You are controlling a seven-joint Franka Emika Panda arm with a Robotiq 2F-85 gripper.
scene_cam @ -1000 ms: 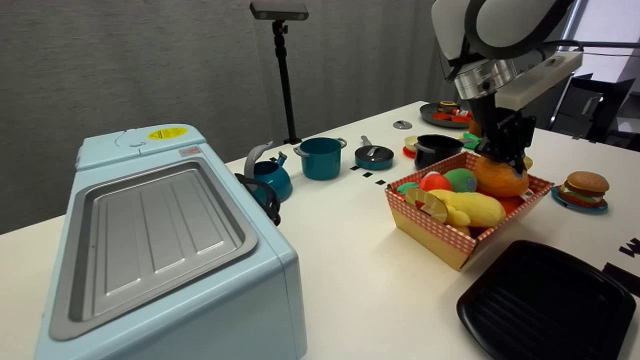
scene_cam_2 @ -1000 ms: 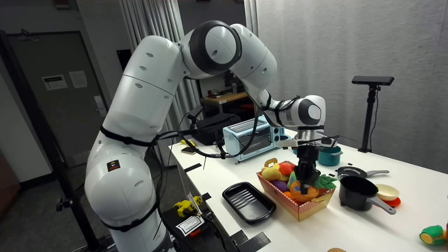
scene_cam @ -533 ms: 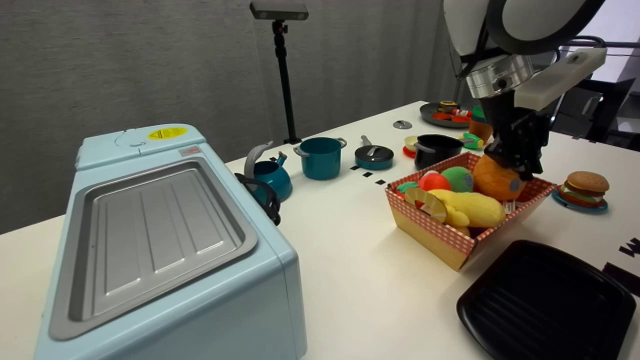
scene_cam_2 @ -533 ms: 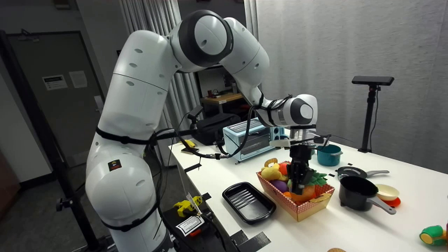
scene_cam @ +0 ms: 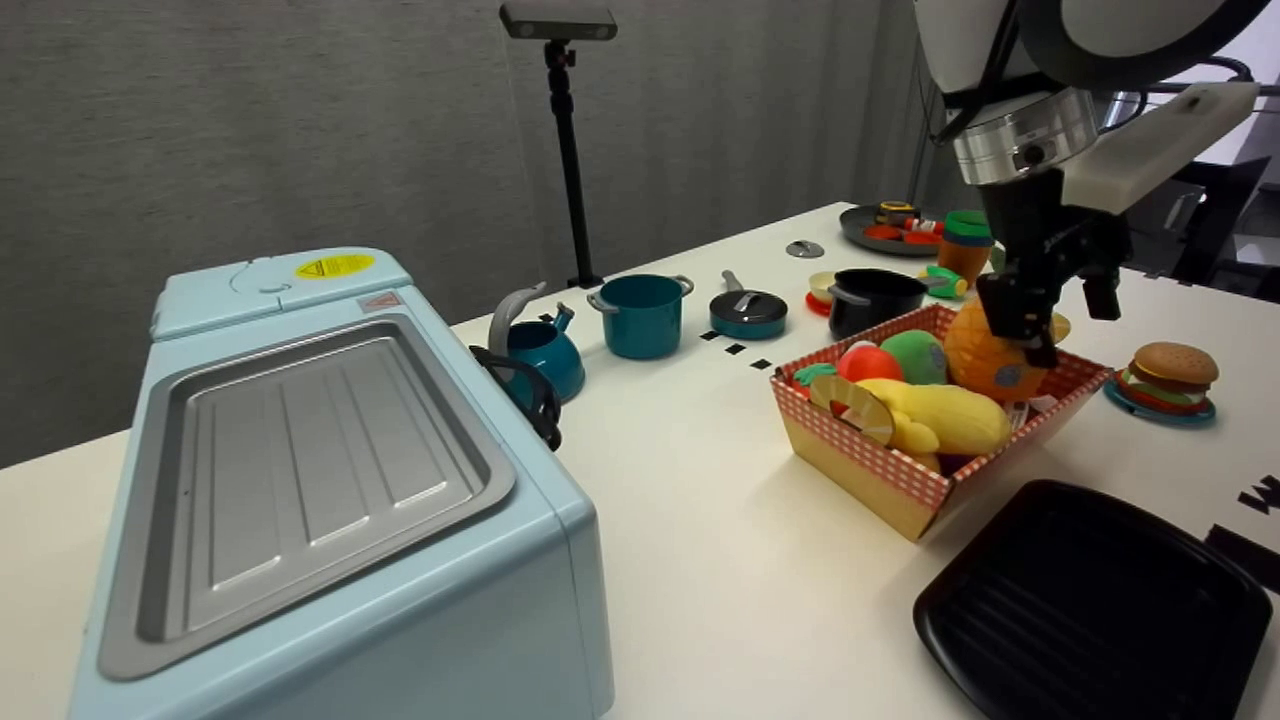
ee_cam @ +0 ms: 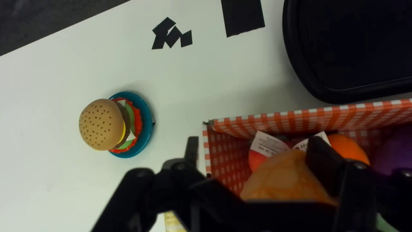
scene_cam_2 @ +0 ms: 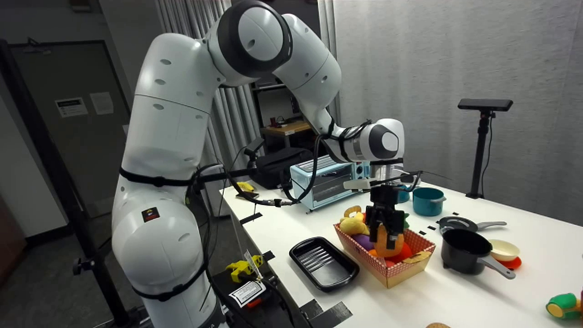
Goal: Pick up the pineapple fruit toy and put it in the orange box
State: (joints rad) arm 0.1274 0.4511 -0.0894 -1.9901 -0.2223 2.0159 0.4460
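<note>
The jaws stand spread wide above the pineapple toy point(scene_cam: 975, 355), presumably because it is already delivered: it lies inside the orange box point(scene_cam: 860, 470), apparently propped by other toys point(scene_cam_2: 404, 253) packed around and beneath it.

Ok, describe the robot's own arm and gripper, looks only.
The arm is glossy white and rounded, with dark grey rings, black straps, black cables and a small dark sticker with a yellow mark. A silvery collar leads to the gripper, which is black and angular.
</note>
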